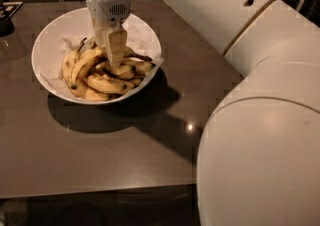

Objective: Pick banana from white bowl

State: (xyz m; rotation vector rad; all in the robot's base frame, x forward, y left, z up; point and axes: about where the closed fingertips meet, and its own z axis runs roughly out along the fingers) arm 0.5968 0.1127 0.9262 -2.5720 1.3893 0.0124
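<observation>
The white bowl (50, 30) stands on the far left part of the table, lined with crumpled white paper. Several speckled yellow bananas lie in it. A long curved banana (79, 65) with a dark stem lies at the left of the pile, and a joined bunch (107, 84) lies at the front. My gripper (114, 56) points straight down into the bowl, its tip among the bananas at the middle of the pile, just right of the curved banana. Its tip hides what lies under it.
The bowl sits on a dark brown table (100, 145) whose front edge runs along the bottom. My white arm (260, 120) fills the right side of the view. A dark object (6, 22) stands at the far left edge.
</observation>
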